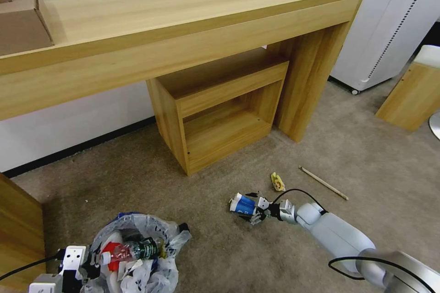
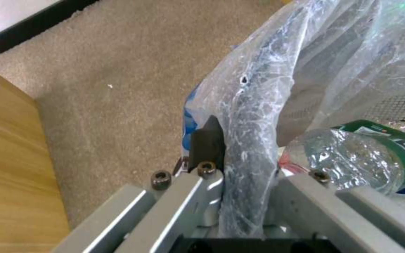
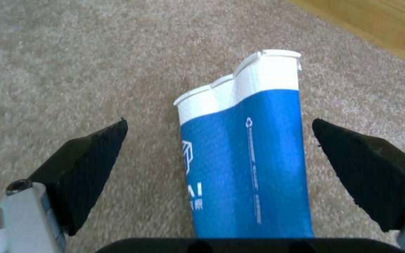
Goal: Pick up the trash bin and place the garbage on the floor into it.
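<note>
Blue-and-white, the paper cup lay on the beige carpet point(image 1: 183, 174) between the wide-spread fingers point(image 3: 85, 168) of the right gripper point(image 1: 253, 213), neither pad touching it. At lower left the left gripper point(image 2: 240, 196) was clamped on the bagged rim of the trash bin point(image 1: 137, 247), which held a green-label bottle point(image 2: 376, 154) among other litter. A yellow scrap point(image 1: 277, 181) and a thin wooden stick point(image 1: 323, 182) lay nearby on the carpet, before the wooden desk point(image 1: 183, 32).
</note>
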{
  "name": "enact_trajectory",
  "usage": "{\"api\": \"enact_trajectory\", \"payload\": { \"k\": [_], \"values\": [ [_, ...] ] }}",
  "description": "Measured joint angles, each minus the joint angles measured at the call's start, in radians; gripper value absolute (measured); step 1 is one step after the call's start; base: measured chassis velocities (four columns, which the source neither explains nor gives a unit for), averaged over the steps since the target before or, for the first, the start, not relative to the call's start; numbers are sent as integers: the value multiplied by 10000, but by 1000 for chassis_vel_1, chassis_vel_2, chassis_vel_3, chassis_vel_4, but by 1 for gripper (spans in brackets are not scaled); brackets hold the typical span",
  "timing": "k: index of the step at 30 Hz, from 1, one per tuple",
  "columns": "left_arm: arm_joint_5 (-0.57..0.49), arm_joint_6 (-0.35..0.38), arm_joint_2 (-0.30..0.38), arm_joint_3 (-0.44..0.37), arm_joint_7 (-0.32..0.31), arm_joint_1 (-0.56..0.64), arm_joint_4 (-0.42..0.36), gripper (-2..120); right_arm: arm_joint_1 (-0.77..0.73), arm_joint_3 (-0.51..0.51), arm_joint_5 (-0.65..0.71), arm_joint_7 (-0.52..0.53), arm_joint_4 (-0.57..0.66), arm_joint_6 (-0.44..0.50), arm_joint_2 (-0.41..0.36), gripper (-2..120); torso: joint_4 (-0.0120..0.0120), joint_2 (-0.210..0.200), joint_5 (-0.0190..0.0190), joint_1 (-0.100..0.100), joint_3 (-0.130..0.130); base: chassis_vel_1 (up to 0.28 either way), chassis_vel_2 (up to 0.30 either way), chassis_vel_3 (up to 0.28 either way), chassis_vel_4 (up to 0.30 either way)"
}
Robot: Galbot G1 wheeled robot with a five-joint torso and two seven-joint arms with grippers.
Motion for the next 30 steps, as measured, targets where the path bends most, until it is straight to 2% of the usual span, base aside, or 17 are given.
{"api": "enact_trajectory", "payload": {
  "k": [11, 24, 27, 30],
  "values": [
    [51, -86, 37, 128, 49, -117, 171, 0, -78, 140, -264, 77, -483, 122, 589, 100, 2, 1, 0, 0, 0, 0, 0, 0, 0],
    [48, -162, 174, 197, 25, -184, 265, 0, -162, 164, -271, 73, -567, 190, 793, 100, 1, 0, 0, 0, 0, 0, 0, 0, 0],
    [55, -166, 180, 233, 6, -197, 269, 0, -191, 162, -260, 58, -499, 192, 746, 95, 1, 0, 2, 0, 0, 0, 0, 0, 0],
    [63, -167, 213, 239, -20, -197, 264, 0, -223, 137, -186, 98, -336, 194, 551, 82, 0, 0, 0, 1, 0, 0, 0, 0, 0]
  ]
}}
